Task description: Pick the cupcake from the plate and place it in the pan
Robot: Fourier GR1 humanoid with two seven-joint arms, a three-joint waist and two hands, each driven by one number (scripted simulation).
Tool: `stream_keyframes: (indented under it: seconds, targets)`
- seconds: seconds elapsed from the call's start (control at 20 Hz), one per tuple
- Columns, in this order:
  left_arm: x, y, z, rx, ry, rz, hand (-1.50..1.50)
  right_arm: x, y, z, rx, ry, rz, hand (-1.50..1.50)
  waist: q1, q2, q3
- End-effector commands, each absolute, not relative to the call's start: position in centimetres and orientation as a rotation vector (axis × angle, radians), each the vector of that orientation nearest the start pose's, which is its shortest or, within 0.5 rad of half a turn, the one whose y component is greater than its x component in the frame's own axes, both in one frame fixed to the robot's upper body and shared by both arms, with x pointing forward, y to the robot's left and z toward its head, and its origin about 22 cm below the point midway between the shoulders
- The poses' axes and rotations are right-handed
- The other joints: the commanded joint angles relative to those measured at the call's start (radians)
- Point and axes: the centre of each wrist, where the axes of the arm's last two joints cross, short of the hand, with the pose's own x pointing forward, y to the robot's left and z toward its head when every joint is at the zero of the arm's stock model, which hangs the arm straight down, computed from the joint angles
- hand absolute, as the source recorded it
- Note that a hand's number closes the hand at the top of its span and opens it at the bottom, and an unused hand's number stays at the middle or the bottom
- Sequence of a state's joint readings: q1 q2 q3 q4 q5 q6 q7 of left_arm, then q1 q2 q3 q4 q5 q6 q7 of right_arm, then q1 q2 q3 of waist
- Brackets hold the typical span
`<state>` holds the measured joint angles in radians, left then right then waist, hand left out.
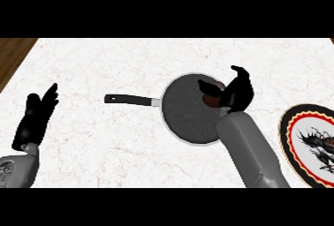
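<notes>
Right hand (pixel 236 92) is over the right side of the dark round frying pan (pixel 189 110) with the pale metal rim, and its black fingers are open, with only the thumb over the small brown cupcake (pixel 211 99), which peeks out on the hand's left side, above the pan's dark inner surface. Whether the cupcake touches the pan floor, can't tell from here. The pan's black handle (pixel 130 99) sticks out to the left across the white marbled counter (pixel 117 145). Over at the right edge sits the round plate (pixel 312 145) with the black and red rim and a dark dragon-like figure on its white centre, well apart from the cupcake. The grey right forearm (pixel 251 150) runs up between pan and plate. Left hand (pixel 36 115) rests at the left, fingers straight and pointing up, holding nothing. A strip of brown wood (pixel 13 55) shows at the far left corner.
</notes>
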<state>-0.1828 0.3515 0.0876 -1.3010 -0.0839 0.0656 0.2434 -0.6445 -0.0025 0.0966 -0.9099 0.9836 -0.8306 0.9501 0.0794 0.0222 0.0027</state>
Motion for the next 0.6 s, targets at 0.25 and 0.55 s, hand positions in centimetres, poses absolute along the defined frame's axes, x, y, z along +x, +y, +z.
stream_keyframes:
  seconds: [0.25,0.55]
  targets:
    - [28.1,32.5,0.3,0.439,-1.237,-0.17,0.0,38.6,-12.2,0.3,-1.168,-1.285,-0.371,-1.5,-0.002,0.003,0.0]
    - [27.7,34.1,0.7,0.458,-1.214,-0.14,0.0,39.1,-11.8,0.8,-1.168,-1.336,-0.545,-1.5,-0.026,-0.012,-0.002]
